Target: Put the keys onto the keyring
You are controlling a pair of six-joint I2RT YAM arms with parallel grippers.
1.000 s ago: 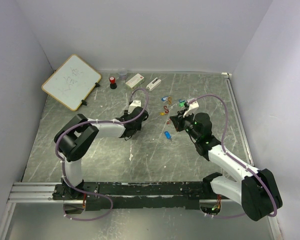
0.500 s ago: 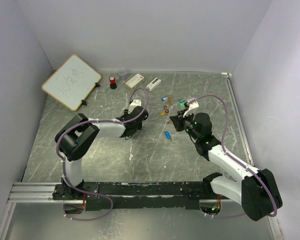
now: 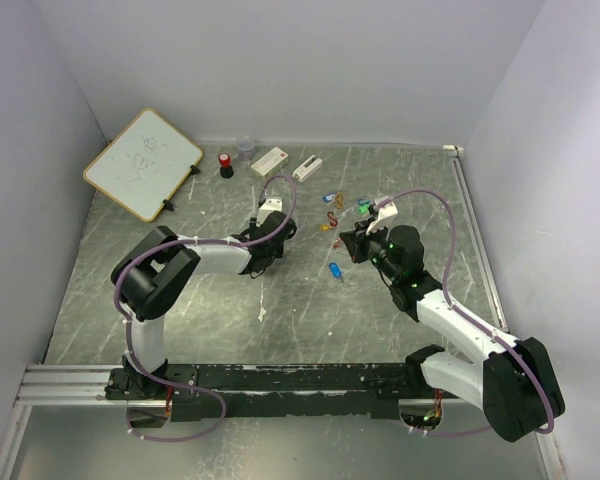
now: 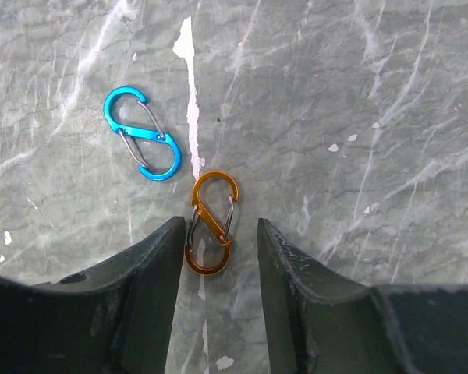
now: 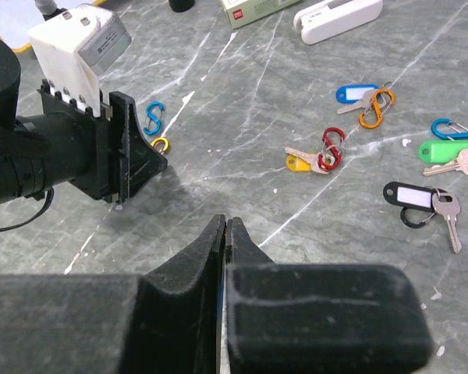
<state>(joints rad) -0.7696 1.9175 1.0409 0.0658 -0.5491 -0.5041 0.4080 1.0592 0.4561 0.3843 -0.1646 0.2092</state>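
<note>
Left fingers point(image 4: 152, 292) sit half open, one on each side of the orange clip point(image 4: 211, 224). To me that looks lined up to pinch it across its narrow waist, since the clip's length runs straight along the gap. My guess is it's the keyring for the next key. A blue clip point(image 4: 142, 145) lies just beside it. Right fingers point(image 5: 207, 253) are pressed shut with a small red thing between their tips, hanging above the table point(image 5: 242, 117). The keys point(image 5: 299, 162) lie flat, scattered mid-table toward the far edge - the black-tagged key point(image 5: 446, 209) points its blade back toward the right arm.
</note>
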